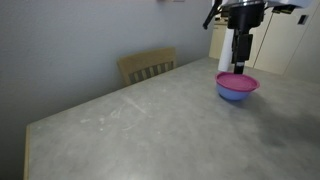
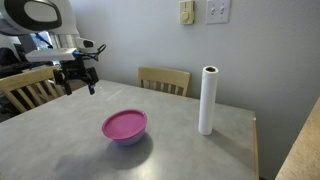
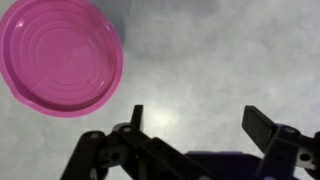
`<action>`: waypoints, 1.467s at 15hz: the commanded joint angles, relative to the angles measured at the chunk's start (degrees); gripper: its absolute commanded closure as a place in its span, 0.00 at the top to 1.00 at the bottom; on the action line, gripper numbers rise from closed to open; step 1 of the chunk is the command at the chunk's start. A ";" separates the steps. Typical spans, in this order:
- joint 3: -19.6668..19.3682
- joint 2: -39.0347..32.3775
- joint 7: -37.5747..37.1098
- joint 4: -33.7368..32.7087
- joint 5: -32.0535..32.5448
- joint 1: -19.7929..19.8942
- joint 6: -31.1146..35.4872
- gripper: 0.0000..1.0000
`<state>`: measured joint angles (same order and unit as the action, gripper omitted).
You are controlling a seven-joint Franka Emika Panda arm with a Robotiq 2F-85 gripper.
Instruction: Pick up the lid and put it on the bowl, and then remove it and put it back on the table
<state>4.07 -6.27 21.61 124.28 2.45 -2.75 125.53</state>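
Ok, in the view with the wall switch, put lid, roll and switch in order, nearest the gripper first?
From the gripper, at left:
1. Lid, mid-table on the bowl.
2. Roll, right side of the table.
3. Switch, high on the wall.

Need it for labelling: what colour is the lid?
The lid is magenta pink, clearest in the wrist view.
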 commanded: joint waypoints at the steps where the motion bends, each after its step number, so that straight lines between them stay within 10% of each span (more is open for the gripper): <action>1: 0.11 0.00 -0.03 -0.11 0.01 0.08 -0.17 1.00; 22: 0.04 0.12 -3.18 0.08 -0.16 -0.07 0.41 1.00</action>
<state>4.08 -6.29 19.62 124.23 2.46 -2.86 125.67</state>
